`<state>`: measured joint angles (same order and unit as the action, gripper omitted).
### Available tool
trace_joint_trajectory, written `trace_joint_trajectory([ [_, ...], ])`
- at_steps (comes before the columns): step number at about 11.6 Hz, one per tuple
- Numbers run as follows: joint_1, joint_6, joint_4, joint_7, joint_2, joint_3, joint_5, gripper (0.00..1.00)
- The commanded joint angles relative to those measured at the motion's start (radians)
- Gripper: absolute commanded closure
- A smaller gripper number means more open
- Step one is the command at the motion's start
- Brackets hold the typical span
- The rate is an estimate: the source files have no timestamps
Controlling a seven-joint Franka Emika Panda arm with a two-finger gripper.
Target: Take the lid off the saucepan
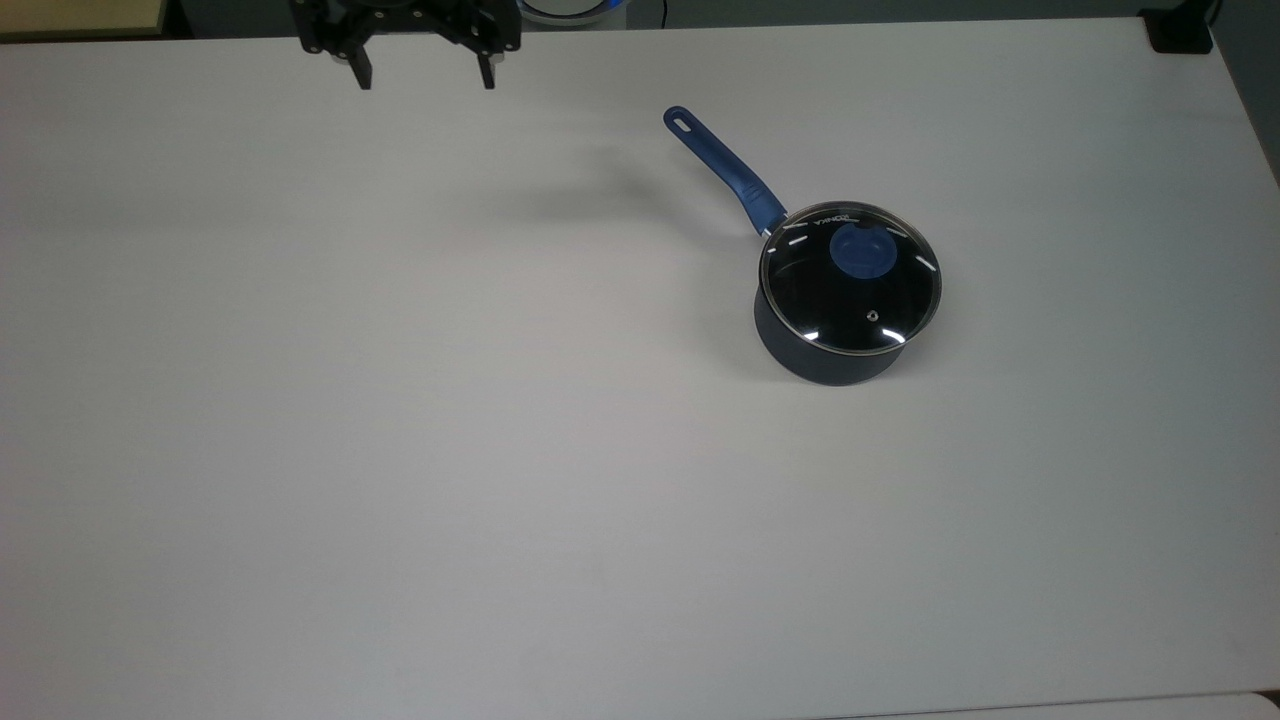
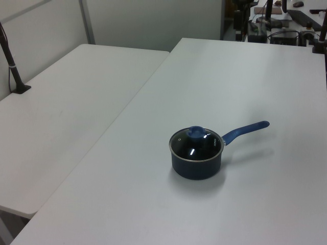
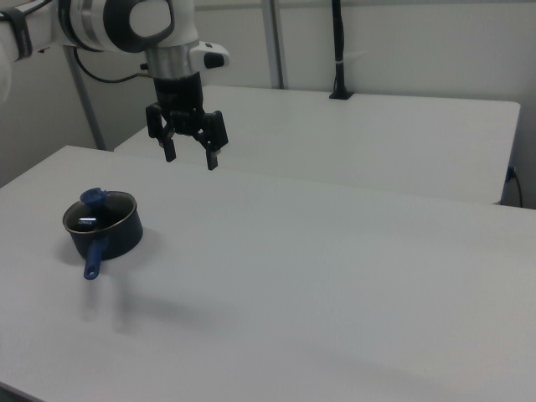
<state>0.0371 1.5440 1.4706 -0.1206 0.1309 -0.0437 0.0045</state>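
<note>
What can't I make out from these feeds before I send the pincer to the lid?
- Pincer, top view: its upper part is cut off by the top edge.
- Saucepan contents: black inside under the reflective glass lid, so nothing can be told.
- Saucepan's far wall, left view: hidden by its own body.
- Lid lettering, top view: too small to read.

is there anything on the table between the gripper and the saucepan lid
Nothing visible. The gripper hangs open above the table, and the stretch of tabletop between it and the lid on the saucepan is bare. The blue knob is uncovered.
</note>
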Motion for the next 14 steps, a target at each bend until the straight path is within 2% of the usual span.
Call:
trace_joint_trajectory([
  [1, -0.067, -0.001, 0.007, -0.011, -0.005, 0.019, 0.031, 0.0],
  [2, -0.103, 0.014, 0.005, -0.01, 0.012, 0.019, 0.034, 0.0],
  [4, -0.167, 0.068, 0.005, -0.007, 0.038, 0.019, 0.083, 0.0],
  [9, -0.38, 0.227, 0.005, 0.301, 0.137, 0.002, 0.074, 0.0],
  [12, -0.518, 0.277, -0.03, 0.438, 0.234, -0.063, 0.074, 0.0],
  [14, -0.557, 0.309, -0.03, 0.478, 0.263, -0.064, 0.072, 0.0],
])
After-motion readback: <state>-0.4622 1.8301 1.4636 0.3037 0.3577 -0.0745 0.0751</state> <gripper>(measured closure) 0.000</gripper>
